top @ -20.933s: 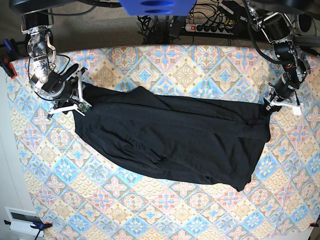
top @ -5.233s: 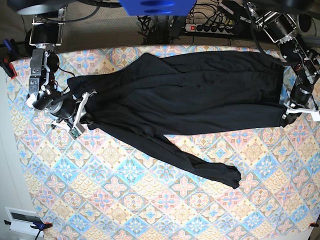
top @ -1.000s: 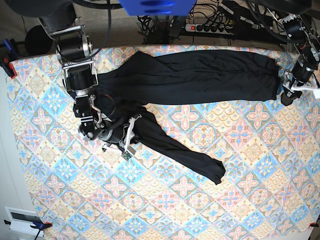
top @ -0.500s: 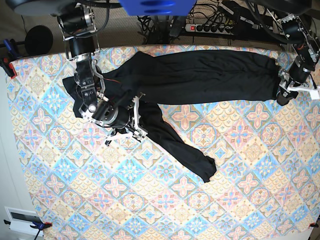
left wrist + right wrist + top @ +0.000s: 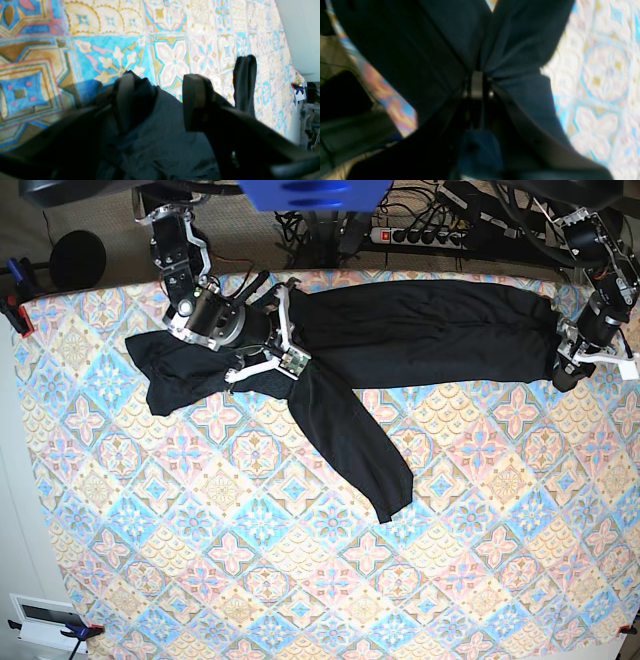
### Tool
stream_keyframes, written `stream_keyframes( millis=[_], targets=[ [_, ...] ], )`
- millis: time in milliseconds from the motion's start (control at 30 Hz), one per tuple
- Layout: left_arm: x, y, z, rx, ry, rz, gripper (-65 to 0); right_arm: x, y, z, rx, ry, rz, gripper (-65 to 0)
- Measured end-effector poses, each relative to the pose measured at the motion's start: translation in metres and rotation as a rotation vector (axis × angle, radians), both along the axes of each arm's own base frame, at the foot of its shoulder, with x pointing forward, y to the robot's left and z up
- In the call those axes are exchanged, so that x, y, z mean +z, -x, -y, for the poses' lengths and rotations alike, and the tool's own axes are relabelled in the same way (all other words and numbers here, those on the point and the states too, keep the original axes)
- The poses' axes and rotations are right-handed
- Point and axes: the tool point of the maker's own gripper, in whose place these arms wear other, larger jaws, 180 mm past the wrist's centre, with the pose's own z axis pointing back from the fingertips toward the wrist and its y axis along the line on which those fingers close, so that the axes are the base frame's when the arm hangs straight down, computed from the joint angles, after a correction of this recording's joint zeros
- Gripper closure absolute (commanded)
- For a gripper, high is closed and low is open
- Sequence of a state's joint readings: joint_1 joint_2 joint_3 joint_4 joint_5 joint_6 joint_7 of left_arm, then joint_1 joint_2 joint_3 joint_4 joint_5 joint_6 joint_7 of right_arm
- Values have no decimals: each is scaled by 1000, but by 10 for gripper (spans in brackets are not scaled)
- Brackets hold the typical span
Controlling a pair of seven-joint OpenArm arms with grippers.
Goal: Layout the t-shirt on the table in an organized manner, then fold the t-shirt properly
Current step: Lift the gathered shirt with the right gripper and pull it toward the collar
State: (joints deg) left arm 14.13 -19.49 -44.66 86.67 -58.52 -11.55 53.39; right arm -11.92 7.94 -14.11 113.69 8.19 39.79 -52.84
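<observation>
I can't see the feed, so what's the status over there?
Right pincer shut on the t-shirt. Left pincer open over its edge, no grip. T-shirt bunched in a band along the table far edge. Nothing in the way.

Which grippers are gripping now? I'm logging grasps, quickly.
Left gripper: open, its fingers astride the plain black soft-fabric t-shirt, not clamped.
Right gripper: shut on the t-shirt.

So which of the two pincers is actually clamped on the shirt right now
The right pincer, on the base view's left: its jaws are pinched shut on a gather of the t-shirt. The left pincer stands open, cloth lying loose between its fingers.
</observation>
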Motion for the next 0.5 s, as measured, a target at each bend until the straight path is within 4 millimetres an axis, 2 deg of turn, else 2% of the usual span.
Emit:
stream_keyframes(
  millis=[167, 267, 367, 500],
  targets=[
    [1, -1, 0, 1, 0, 4, -304, -7, 30, -18, 61, -46, -76, 0],
    [1, -3, 2, -6, 0, 4, -304, -2, 35, -33, 104, -72, -70, 0],
    [0, -13, 15, -48, 11, 8, -304, 0, 48, -51, 169, -91, -77, 0],
    [1, -15, 16, -48, 15, 14, -304, -1, 53, -56, 192, -93, -84, 0]
  ],
)
